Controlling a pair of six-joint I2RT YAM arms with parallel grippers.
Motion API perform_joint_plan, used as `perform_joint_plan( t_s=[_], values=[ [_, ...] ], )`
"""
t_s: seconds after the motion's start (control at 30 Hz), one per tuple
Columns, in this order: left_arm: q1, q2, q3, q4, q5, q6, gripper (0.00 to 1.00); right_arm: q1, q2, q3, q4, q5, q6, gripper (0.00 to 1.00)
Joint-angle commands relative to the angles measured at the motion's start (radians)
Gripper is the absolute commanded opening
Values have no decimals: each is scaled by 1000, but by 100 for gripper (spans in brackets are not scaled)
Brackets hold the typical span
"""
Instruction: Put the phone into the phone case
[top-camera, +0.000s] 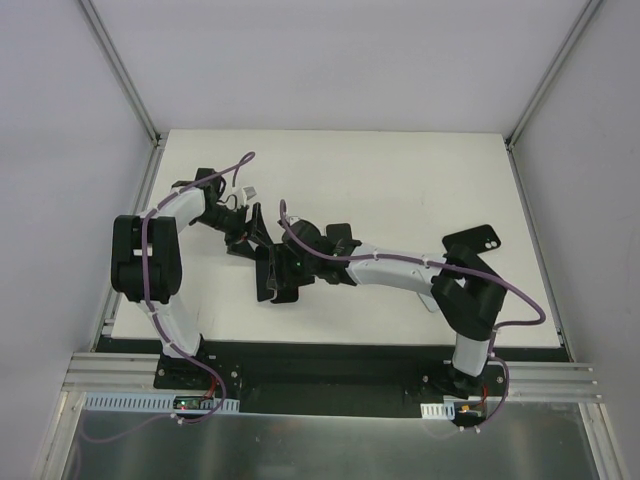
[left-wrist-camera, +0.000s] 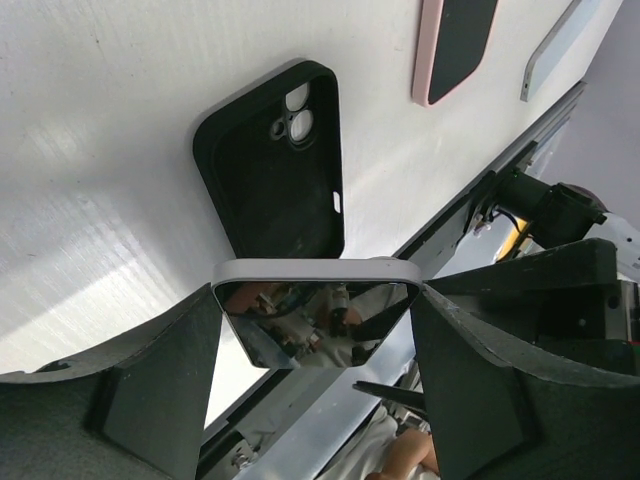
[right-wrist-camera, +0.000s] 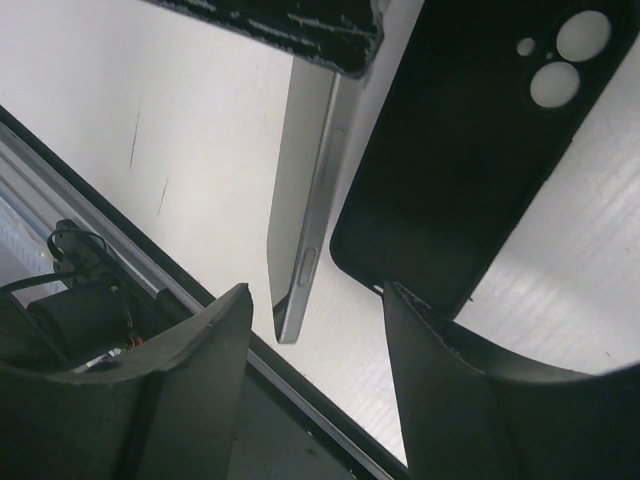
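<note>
My left gripper (left-wrist-camera: 316, 300) is shut on the phone (left-wrist-camera: 315, 272), a silver-edged slab whose glossy screen mirrors the room. It is held off the table by its two long sides. The black phone case (left-wrist-camera: 270, 160) lies just beyond it, open side up, with its camera holes at the far end. In the right wrist view the phone (right-wrist-camera: 305, 200) hangs edge-on beside the case (right-wrist-camera: 470, 150). My right gripper (right-wrist-camera: 315, 295) is open with the phone's end between its fingers. One finger (right-wrist-camera: 440, 340) sits over the case's near corner. From above, both grippers meet mid-table, the left (top-camera: 250, 232) and the right (top-camera: 278, 275).
A pink-edged slab with a black face (left-wrist-camera: 455, 45) lies farther along the table. A black slab with camera holes (top-camera: 470, 243) rests by the right arm's elbow. The table's near edge and its metal rail (right-wrist-camera: 200, 300) run close behind the grippers.
</note>
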Motion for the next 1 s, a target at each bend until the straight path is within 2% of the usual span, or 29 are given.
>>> perform_joint_plan(
  t_s=[0.0, 0.07, 0.13, 0.17, 0.2, 0.23, 0.27, 0.3, 0.33, 0.4, 0.57, 0.67, 0.8, 0.87, 0.97],
  values=[
    [-11, -58, -18, 20, 72, -63, 0, -9, 56, 75, 32, -34, 9, 56],
    [-12, -58, -26, 38, 83, -81, 0, -17, 73, 89, 34, -38, 17, 54],
    [-15, -59, -33, 43, 82, -84, 0, -25, 93, 96, 32, -46, 15, 41],
    [-15, -58, -36, 45, 82, -84, 0, -25, 98, 103, 35, -49, 15, 33],
    [-15, -58, -38, 45, 79, -83, 0, -28, 104, 101, 34, -51, 14, 21],
    [-15, -59, -41, 45, 77, -81, 0, -34, 104, 98, 35, -51, 17, 15],
    [-15, -61, -43, 45, 76, -78, 10, -36, 102, 86, 46, -52, 17, 6],
    [-15, -64, -43, 45, 73, -73, 23, -40, 95, 77, 57, -57, 17, 1],
    [-18, -70, -44, 45, 68, -66, 36, -40, 89, 67, 66, -57, 20, 1],
    [-17, -90, -41, 45, 59, -57, 99, -43, 69, 35, 95, -57, 29, 2],
    [-17, -165, -23, 43, 13, -43, 99, -45, 44, 0, 100, -60, 47, 1],
    [-17, -229, 6, 43, -122, -47, 99, -46, 23, -31, 100, -62, 51, 1],
    [-17, -355, 19, 69, -375, -35, 99, -63, -23, -66, 98, -80, 41, 1],
    [-15, -442, 4, 106, -430, -44, 99, -72, -59, -81, 97, -112, 34, 1],
    [-12, -556, -44, 164, -586, -127, 99, -92, -92, -75, 52, -155, 9, 1]
  ],
)
